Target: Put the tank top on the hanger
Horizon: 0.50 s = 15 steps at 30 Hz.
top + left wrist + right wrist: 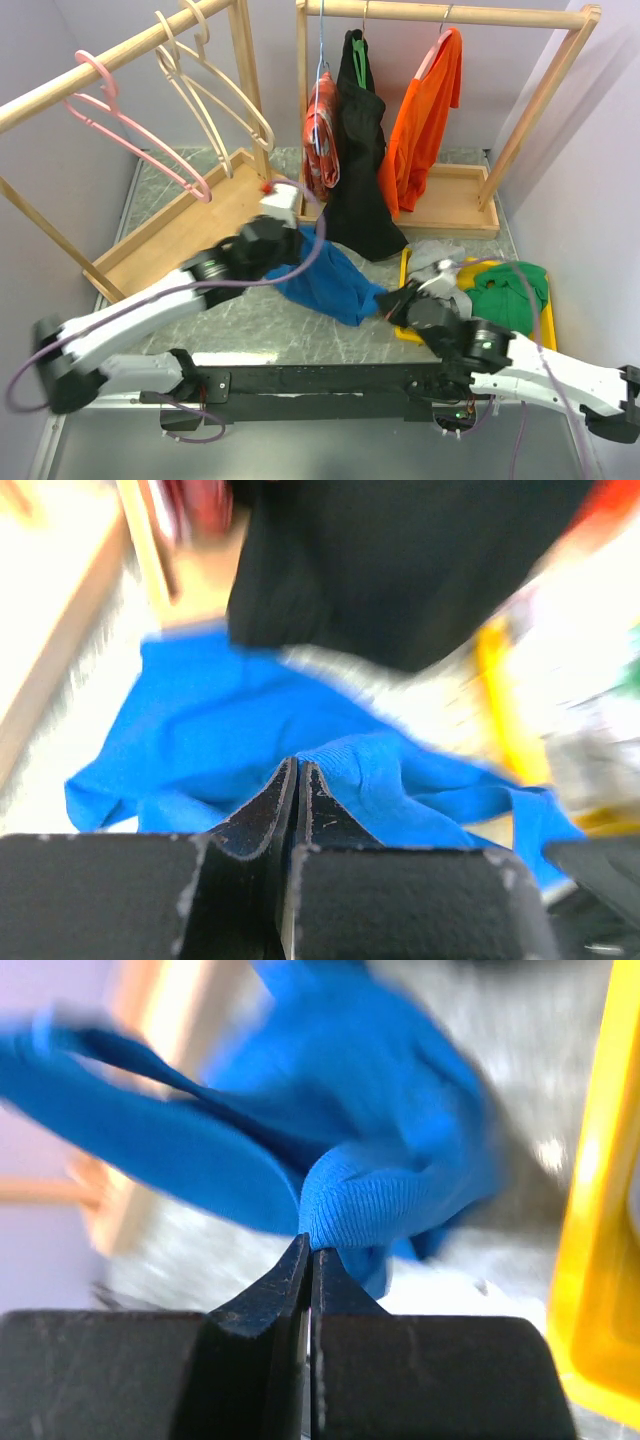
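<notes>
The royal-blue tank top is held up above the table's middle, stretched between my two grippers. My left gripper is shut on its upper left edge; in the left wrist view the jaws meet at a ribbed hem of the blue fabric. My right gripper is shut on its lower right end; in the right wrist view a fold of the tank top bulges from the closed tips. The pink hanger hangs empty on the left rack's rod, far left of both grippers.
Two cream hangers hang beside the pink one. The right rack holds a red, a black and an orange garment. A yellow tray at right holds a green garment and a grey garment.
</notes>
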{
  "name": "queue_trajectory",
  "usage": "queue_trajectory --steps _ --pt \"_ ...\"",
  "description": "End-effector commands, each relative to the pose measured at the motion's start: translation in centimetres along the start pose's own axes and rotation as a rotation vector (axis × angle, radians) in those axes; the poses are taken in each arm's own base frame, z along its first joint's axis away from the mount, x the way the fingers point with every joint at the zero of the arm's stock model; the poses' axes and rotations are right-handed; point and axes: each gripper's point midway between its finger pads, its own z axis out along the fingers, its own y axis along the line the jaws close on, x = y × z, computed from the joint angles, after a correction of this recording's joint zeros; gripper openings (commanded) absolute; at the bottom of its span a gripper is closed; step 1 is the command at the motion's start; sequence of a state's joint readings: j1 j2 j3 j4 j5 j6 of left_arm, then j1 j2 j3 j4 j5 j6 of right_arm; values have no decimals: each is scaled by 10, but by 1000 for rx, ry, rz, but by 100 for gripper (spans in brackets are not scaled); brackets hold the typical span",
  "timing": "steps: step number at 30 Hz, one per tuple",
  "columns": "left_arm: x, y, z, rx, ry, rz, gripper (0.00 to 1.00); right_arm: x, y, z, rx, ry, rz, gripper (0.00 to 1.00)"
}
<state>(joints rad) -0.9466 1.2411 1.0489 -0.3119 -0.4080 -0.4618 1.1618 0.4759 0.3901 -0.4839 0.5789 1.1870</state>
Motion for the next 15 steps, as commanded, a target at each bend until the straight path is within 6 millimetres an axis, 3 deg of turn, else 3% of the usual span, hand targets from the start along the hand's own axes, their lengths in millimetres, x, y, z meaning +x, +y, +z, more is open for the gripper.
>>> queue_trajectory --steps 1,2,3,5,6,8,9,10,11,14,15 --pt "-62 -1 -60 80 -177 -124 1 -110 49 -45 -24 -322 -21 0" --pt "-72 -2 -69 94 -207 -136 1 -125 60 -53 -35 -354 -31 0" --pt "-88 -1 -82 107 -251 -153 1 -152 85 -69 -61 -400 -17 0" --pt "-120 3 -104 98 -324 -175 1 -183 103 -85 -48 -468 -81 0" --pt "-131 5 -113 96 -350 -180 1 -206 127 -99 -72 -500 -77 0" --pt "-159 8 -134 91 -413 -204 1 -231 148 -113 -94 -534 -123 0" --pt "-173 9 -147 98 -448 -214 1 -248 169 -125 -126 -555 -116 0" --pt "-179 13 -153 87 -466 -226 1 -252 182 -129 -161 -542 -152 0" --pt "-180 16 -156 73 -467 -229 1 -271 191 -143 -180 -575 -133 0" --pt "-175 21 -162 81 -468 -248 1 -260 198 -127 -173 -512 -178 0" --pt "-159 22 -156 88 -439 -255 1 -254 194 -122 -176 -497 -164 0"
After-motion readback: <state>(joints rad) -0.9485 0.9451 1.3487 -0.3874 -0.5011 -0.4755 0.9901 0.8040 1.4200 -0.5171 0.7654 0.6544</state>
